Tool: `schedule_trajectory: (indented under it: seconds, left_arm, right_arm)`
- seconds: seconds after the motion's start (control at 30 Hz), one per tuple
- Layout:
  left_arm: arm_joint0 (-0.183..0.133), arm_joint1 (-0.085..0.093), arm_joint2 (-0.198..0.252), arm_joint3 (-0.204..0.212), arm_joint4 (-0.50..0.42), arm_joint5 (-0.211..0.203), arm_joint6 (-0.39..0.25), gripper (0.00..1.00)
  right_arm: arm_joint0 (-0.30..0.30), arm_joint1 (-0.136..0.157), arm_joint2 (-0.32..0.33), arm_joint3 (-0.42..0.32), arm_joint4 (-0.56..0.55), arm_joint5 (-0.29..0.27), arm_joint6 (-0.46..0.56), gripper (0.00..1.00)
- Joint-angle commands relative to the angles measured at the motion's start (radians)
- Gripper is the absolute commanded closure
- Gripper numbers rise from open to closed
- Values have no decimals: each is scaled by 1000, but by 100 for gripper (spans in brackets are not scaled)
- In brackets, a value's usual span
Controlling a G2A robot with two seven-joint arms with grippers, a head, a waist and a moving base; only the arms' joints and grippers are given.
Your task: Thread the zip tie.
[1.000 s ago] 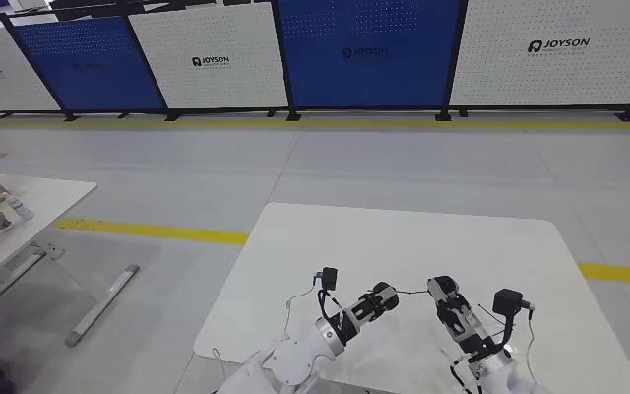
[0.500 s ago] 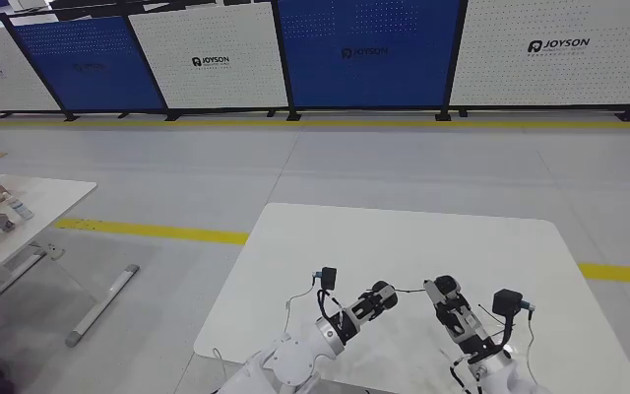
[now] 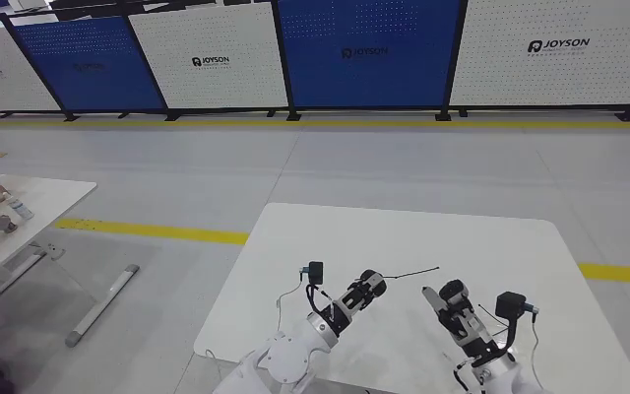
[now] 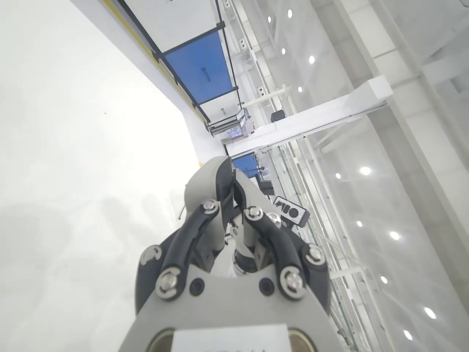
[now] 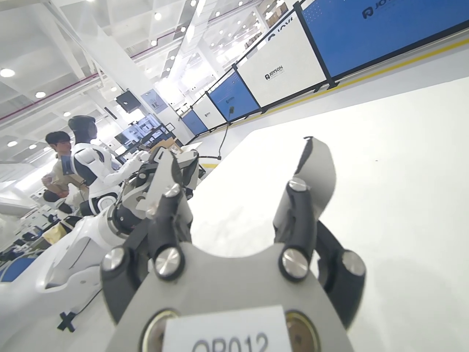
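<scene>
A thin black zip tie (image 3: 413, 273) sticks out over the white table (image 3: 394, 231). My left gripper (image 3: 374, 283) is shut on one end of it, and the free end with its small head points away toward the table's far right. In the left wrist view the left gripper's (image 4: 229, 181) fingers are pressed together. My right gripper (image 3: 438, 292) stands open near the front edge, a short way from the tie's free end, with nothing between its fingers. The right wrist view shows the right gripper (image 5: 238, 151) spread wide and the tie (image 5: 224, 133) rising beyond it.
The table's front edge lies close below both arms, and its left edge is near the left arm. A second white table (image 3: 30, 197) stands far left across the floor. Blue and white fence panels (image 3: 369, 54) line the back.
The tie was stretched between both grippers. The right gripper has let go and opened. The left gripper has shifted slightly left, and the tie's free end swung away.
</scene>
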Motion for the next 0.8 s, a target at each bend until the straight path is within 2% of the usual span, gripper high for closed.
schedule_trajectory:
  seconds: [0.0, 0.33, 0.43, 0.53, 0.77]
  left_arm:
    - [0, 0, 0, 0, 0, 0, 0, 100]
    - [1, -1, -6, -1, -6, 2, 4, 100]
    - [5, 1, -28, -9, 41, 32, 61, 100]
    - [26, 3, -35, -50, 135, 86, 128, 100]
    - [28, 3, -35, -55, 146, 93, 134, 100]
  right_arm:
    - [0, 0, 0, 0, 0, 0, 0, 0]
    - [5, -5, -1, 3, 10, 6, 9, 0]
    - [7, -7, 5, 9, -4, 22, 12, 0]
    - [1, -10, 7, 1, -53, 55, -9, 0]
    - [1, -10, 7, 1, -53, 55, -9, 0]
